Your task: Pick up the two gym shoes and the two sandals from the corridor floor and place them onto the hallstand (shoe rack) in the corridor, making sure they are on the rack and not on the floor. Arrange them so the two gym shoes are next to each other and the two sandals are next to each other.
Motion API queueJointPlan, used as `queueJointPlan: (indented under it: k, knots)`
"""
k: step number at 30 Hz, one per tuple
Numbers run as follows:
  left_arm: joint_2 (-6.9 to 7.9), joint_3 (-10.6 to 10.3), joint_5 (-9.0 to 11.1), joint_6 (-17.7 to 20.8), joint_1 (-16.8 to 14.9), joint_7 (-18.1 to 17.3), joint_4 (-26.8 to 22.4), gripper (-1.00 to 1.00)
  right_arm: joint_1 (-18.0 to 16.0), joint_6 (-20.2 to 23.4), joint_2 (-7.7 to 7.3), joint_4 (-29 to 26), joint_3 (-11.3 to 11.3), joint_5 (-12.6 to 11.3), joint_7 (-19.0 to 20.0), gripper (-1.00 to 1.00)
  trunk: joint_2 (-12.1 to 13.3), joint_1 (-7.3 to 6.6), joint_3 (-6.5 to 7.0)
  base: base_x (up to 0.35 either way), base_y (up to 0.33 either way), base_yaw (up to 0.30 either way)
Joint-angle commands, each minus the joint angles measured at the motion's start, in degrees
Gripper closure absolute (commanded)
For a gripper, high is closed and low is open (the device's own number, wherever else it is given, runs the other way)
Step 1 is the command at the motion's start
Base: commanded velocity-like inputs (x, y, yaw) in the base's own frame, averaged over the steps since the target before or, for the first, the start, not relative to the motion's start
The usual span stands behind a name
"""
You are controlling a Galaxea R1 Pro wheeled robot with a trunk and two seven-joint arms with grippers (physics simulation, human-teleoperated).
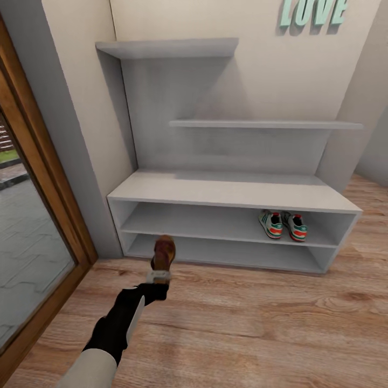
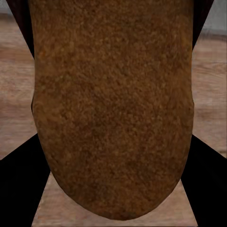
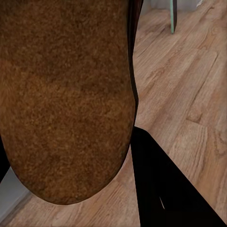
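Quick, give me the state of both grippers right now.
Left gripper: shut on a sandal, held out toward the hallstand.
Right gripper: shut on the other sandal, seen close in the right wrist view.

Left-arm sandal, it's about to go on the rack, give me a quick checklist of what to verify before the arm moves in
1. Left gripper holds its sandal: ok, the sandal sticks out ahead of it toward the hallstand.
2. Sandal off the corridor floor: ok, it is carried in the air.
3. Gym shoes on the rack, side by side: ok, both sit at the right end of the upper shelf opening.
4. Room on that shelf for the sandals: ok, its left and middle parts are bare.
5. Right gripper holds the second sandal: cannot tell, a brown sole sits close in the right wrist view but the grip itself is hidden.
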Motion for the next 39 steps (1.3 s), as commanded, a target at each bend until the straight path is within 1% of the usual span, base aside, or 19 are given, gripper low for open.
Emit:
queueJointPlan:
  k: [1,2,3,5,6,10,11,14,16,17,19,22,25,26,27,28,30,33,39]
  knots:
    - [-0.29,0.27,-0.46,1.36,-0.73,1.02,0.51,1.00,-0.04,0.31,0.00,-0.06,-0.04,-0.79,-0.32,1.00,-0.03,-0.01,-0.06,0.000,0.000,0.000]
    - [-0.56,0.27,-0.48,4.39,-1.72,2.29,0.98,1.00,-0.04,0.31,0.00,-0.06,-0.04,-0.80,-0.32,1.00,-0.03,-0.01,-0.06,0.000,0.000,0.000]
    - [-0.64,0.27,-0.50,5.59,-2.04,2.55,1.07,1.00,-0.04,0.31,0.00,-0.06,-0.04,-0.79,-0.32,1.00,-0.03,-0.01,-0.06,0.000,0.000,0.000]
    - [-0.82,0.28,-0.55,9.74,-3.56,3.18,1.28,1.00,-0.04,0.31,0.00,-0.06,-0.04,-0.80,-0.32,1.00,-0.03,-0.01,-0.06,0.000,0.000,0.000]
    - [-0.91,0.28,-0.53,11.00,-4.62,3.36,1.35,1.00,-0.04,0.31,0.02,-0.06,-0.04,-0.80,-0.32,1.00,-0.03,-0.01,-0.06,0.000,0.000,0.000]
    - [-1.25,0.22,-0.47,13.41,-8.29,3.63,1.57,1.00,-0.04,0.31,0.02,-0.06,-0.04,-0.79,-0.32,1.00,-0.03,-0.01,-0.06,0.000,0.000,0.000]
    - [-1.25,0.18,-0.48,14.73,-9.19,3.64,1.76,1.00,-0.04,0.31,0.03,-0.06,-0.04,-0.79,-0.32,1.00,-0.03,-0.01,-0.06,0.000,0.000,0.000]
    - [-1.25,-0.47,-0.51,20.55,-11.79,3.52,2.22,1.00,-0.04,0.31,0.06,-0.06,-0.04,-0.79,-0.32,1.00,-0.03,-0.01,-0.06,0.000,0.000,0.000]
    - [-1.25,-0.95,-0.50,22.18,-12.97,3.48,2.33,1.00,-0.04,0.31,0.03,-0.06,-0.04,-0.79,-0.32,1.00,-0.03,-0.01,-0.06,0.000,0.000,0.000]
    - [-1.25,-1.34,-0.51,23.40,-14.43,3.46,2.41,1.00,-0.04,0.31,0.04,-0.06,-0.04,-0.79,-0.32,1.00,-0.03,-0.01,-0.06,0.000,0.000,0.000]
    - [-1.25,-1.79,-0.55,23.76,-14.92,3.45,2.44,1.00,-0.04,0.31,0.06,-0.06,-0.04,-0.79,-0.32,1.00,-0.03,-0.01,-0.06,0.000,0.000,0.000]
    - [-1.25,-5.05,-0.53,23.79,-15.20,3.37,2.70,1.00,-0.04,0.31,0.07,-0.06,-0.02,-0.79,-0.32,1.00,-0.03,-0.01,-0.06,0.000,0.000,0.000]
    - [-1.25,-6.86,-0.50,23.04,-15.23,3.36,3.97,1.00,-0.04,0.31,0.08,-0.06,-0.04,-0.79,-0.32,1.00,-0.03,-0.01,-0.06,0.000,0.000,0.000]
    - [-1.25,-7.23,-0.50,21.71,-15.24,3.36,5.12,1.00,-0.04,0.31,0.08,-0.06,-0.04,-0.79,-0.32,1.00,-0.03,-0.01,-0.06,0.000,0.000,0.000]
    - [-1.25,-7.67,-0.49,17.21,-15.25,3.36,8.53,1.00,-0.04,0.31,0.07,-0.06,-0.04,-0.79,-0.32,1.00,-0.03,-0.01,-0.06,0.000,0.000,0.000]
    - [-1.25,-7.78,-0.49,15.00,-15.25,3.36,10.33,1.00,-0.04,0.31,0.05,-0.06,-0.04,-0.79,-0.32,1.00,-0.03,-0.01,-0.06,0.000,0.000,0.000]
    - [-1.25,-7.92,-0.34,12.00,-15.25,3.36,13.24,1.00,-0.04,0.31,0.01,-0.06,-0.04,-0.79,-0.32,1.00,-0.03,-0.01,-0.06,0.000,0.000,0.000]
    - [-1.25,-7.97,0.12,10.72,-15.25,3.36,14.54,1.00,-0.04,0.31,0.07,-0.06,-0.02,-0.77,-0.33,1.00,-0.03,-0.01,-0.06,0.000,0.000,0.000]
    - [-1.25,-7.98,0.20,10.32,-15.25,3.36,14.81,1.00,-0.04,0.23,0.16,-0.06,-0.04,-0.78,-0.33,1.00,-0.03,-0.01,-0.06,0.000,0.000,0.000]
